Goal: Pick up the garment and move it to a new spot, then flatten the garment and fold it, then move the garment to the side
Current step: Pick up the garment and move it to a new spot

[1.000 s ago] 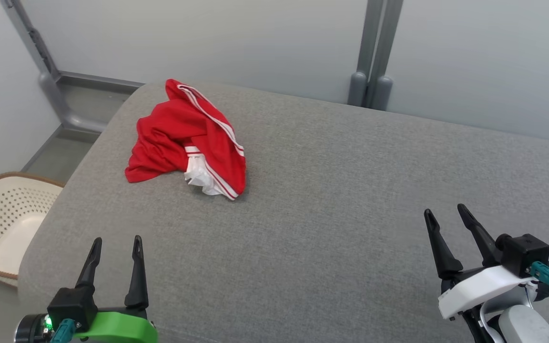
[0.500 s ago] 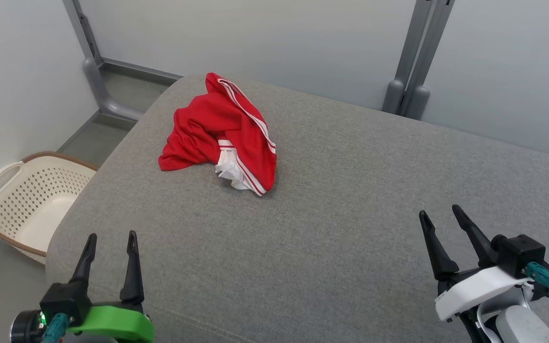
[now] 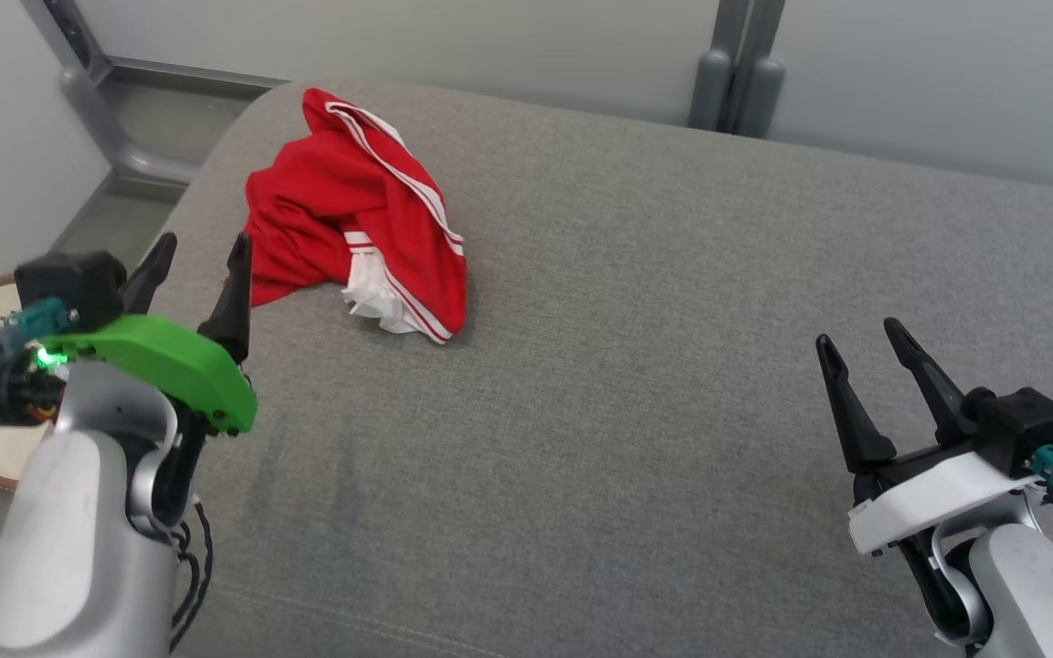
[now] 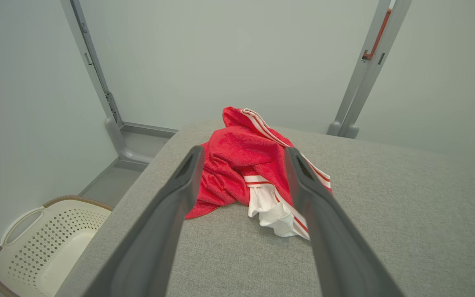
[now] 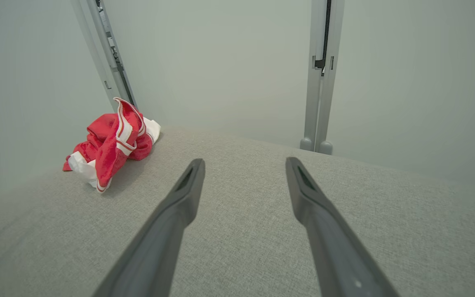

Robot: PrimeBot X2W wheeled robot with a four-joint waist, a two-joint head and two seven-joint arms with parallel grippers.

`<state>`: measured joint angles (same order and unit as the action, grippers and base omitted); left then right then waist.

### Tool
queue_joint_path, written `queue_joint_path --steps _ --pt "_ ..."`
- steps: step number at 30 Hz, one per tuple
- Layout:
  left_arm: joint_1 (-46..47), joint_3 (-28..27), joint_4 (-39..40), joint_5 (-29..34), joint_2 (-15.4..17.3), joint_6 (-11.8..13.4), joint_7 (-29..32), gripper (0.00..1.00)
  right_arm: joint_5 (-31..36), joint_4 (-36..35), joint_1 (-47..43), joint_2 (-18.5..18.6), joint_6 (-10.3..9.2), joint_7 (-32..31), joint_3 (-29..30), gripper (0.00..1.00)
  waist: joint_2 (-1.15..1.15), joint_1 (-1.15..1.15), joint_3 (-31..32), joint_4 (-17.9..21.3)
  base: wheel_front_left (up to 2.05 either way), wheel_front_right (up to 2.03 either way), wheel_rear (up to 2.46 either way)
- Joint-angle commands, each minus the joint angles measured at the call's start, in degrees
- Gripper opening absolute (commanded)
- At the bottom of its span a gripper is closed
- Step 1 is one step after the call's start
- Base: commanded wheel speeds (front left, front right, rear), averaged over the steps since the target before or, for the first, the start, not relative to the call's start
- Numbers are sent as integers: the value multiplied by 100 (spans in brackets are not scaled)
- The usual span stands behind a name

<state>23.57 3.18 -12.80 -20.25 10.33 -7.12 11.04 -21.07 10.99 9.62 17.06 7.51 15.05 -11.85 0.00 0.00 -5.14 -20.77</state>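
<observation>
The red garment (image 3: 353, 219) is lying crumpled near the far left corner of the grey padded surface (image 3: 627, 366), and nothing is gripping it. In the head view the heap is running on a diagonal. Its white-striped band is starting at the far edge and slanting down toward the middle of the surface, and a bunch of white lining is spilling out at the near end.

The left claw (image 3: 199, 245) is hovering with its two fingers spread and empty, and it is pointing at the heap from the near-left side. In the head view its inner fingertip is sitting just beside the lowest red hem. Whether it is touching the cloth cannot be told there. In the left wrist view the garment is lying straight ahead, framed between the fingers and beyond their tips, so the two are probably apart. The right claw (image 3: 858, 334) is also spread and empty. It is waiting over bare fabric well away from the heap, which is showing small and far off to the left in the right wrist view.

The left arm is plainly the nearer one, and the pickup looks not yet begun. The coming grasp is likely calling for a short forward reach across the heap's diagonal. A white perforated laundry basket (image 4: 35, 237) is standing on the floor beside the surface's left end.
</observation>
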Motion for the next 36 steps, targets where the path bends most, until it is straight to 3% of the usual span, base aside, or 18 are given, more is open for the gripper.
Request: queue_joint_path --steps 1,12,18,28,29,30,31,36 --pt "302 31 -121 -69 120 -34 201 100 3 -37 138 59 -4 15 -24 100 0 0 -530 505 0 0 0" --pt "1845 465 -1733 -1279 665 -40 1683 100 -38 -112 648 105 -3 15 -109 100 0 0 -1252 1398 0 0 0" --pt "2246 680 -2475 -1559 1012 -41 1857 100 -46 -155 833 68 -3 15 -132 100 0 0 -1530 1802 0 0 0" --pt "2547 779 -3723 -1793 1209 -41 1833 100 -85 -168 1007 19 -3 15 -121 100 0 0 -1855 2148 0 0 0" --pt "2554 819 -3772 -1822 1218 -41 1833 86 -82 -170 1009 16 -3 15 -111 100 0 0 -1861 2151 0 0 0" --pt "2568 871 -3816 -1857 1233 -41 1809 34 -77 -172 1007 11 -3 15 -103 100 0 0 -1863 2151 0 0 0" --pt "2581 895 -3848 -1873 1258 -41 1757 0 -71 -167 1000 10 -3 15 -92 100 0 0 -1860 2147 0 0 0" --pt "2621 1154 -3865 -1980 1311 -41 1535 0 -35 -114 949 -13 -3 15 -74 100 0 0 -1705 2073 0 0 0"
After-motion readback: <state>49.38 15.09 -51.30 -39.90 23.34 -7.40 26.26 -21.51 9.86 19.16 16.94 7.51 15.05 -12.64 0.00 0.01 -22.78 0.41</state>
